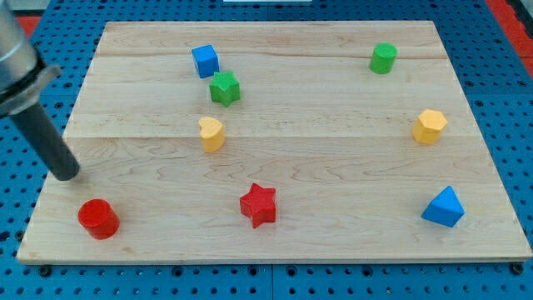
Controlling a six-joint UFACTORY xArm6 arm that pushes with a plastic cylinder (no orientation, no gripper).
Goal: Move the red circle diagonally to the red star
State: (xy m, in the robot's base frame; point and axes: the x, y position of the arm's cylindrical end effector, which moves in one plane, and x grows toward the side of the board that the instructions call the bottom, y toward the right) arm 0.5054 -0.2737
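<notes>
The red circle (99, 218) is a short red cylinder near the board's bottom left corner. The red star (258, 205) lies to its right, at the bottom middle of the board. My tip (65, 175) rests on the board above and a little left of the red circle, a short gap away from it. The rod rises from there toward the view's top left corner.
A blue cube (205, 61) and a green star (224, 88) sit at the top middle, a yellow block (211, 133) below them. A green cylinder (383, 58) is at top right, a yellow hexagon (430, 126) at right, a blue triangle block (443, 207) at bottom right. The wooden board (333, 167) lies on a blue perforated table.
</notes>
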